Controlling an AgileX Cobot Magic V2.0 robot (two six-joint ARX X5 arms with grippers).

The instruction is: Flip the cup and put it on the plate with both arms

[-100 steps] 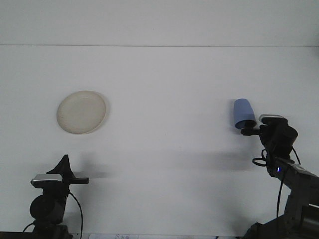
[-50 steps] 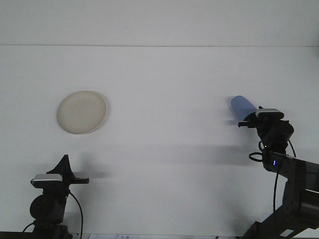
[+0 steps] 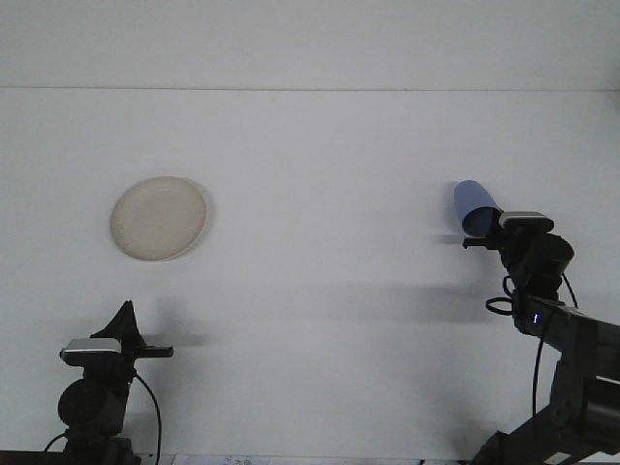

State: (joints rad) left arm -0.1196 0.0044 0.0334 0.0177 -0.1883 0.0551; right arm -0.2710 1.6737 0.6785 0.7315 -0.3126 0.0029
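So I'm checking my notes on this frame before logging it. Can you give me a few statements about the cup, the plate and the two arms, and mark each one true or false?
1. The blue cup is held at the right gripper, tilted, on the right side of the table. True.
2. The cup already sits on the plate. False: the plate is bare and lies far to the left of the cup.
3. The left gripper is near the bottom left and touches neither cup nor plate. True.
4. The plate is blue. False: it is an off-white round plate.
5. The left gripper holds the plate. False: it is apart from the plate, below it in the picture.
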